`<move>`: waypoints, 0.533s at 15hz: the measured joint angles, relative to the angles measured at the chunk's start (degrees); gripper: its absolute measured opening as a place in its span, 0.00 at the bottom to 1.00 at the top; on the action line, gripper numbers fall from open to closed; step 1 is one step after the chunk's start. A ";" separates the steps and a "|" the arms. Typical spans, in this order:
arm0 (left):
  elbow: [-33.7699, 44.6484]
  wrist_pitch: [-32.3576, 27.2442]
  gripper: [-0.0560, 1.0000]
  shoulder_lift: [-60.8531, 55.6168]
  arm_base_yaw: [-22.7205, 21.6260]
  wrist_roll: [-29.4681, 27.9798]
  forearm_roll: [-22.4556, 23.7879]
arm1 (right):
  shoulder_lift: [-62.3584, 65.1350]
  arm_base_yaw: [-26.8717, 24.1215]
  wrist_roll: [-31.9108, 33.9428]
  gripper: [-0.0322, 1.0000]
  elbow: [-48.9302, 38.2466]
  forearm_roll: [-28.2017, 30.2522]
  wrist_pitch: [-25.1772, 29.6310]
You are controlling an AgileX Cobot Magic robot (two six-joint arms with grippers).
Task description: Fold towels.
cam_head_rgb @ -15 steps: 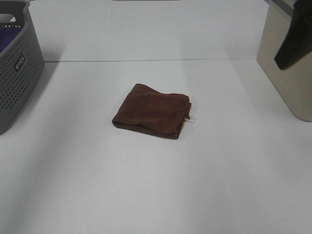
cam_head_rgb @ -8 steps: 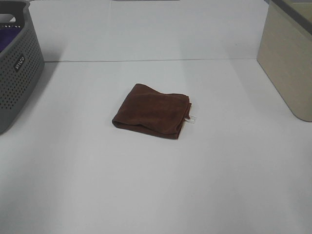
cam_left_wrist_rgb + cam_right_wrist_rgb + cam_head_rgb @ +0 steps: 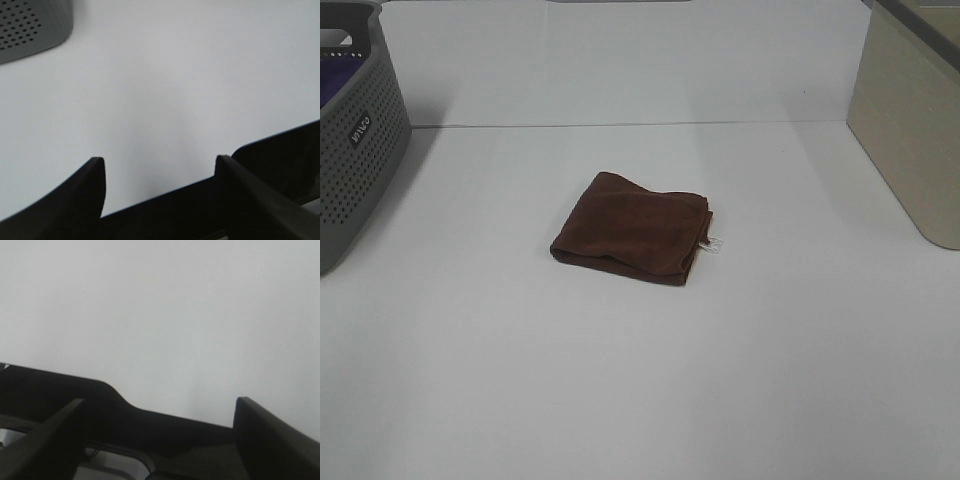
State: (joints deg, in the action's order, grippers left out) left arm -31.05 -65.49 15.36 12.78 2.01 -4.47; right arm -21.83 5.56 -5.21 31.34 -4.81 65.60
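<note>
A dark brown towel [image 3: 633, 228] lies folded into a small rectangle near the middle of the white table [image 3: 640, 380], with a small white tag at its right edge. Neither arm shows in the exterior high view. In the left wrist view my left gripper [image 3: 160, 165] is open and empty over bare table. In the right wrist view my right gripper [image 3: 160, 407] is open and empty, with only white surface ahead. The towel is out of both wrist views.
A grey perforated basket [image 3: 355, 135] with something purple inside stands at the far left; its corner shows in the left wrist view [image 3: 30, 25]. A beige bin [image 3: 910, 120] stands at the right edge.
A dark arm part seen at the upper right over the beige bin one second ago has left the exterior high view. The towel has not moved.
</note>
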 joint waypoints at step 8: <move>1.95 4.64 0.62 -0.46 0.00 9.74 -6.99 | 10.03 0.00 -7.68 0.76 -2.23 -5.39 -4.07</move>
State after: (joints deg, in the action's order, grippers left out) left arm -29.11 -60.85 14.90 12.78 11.75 -11.46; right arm -11.80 5.56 -12.89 29.11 -10.20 61.54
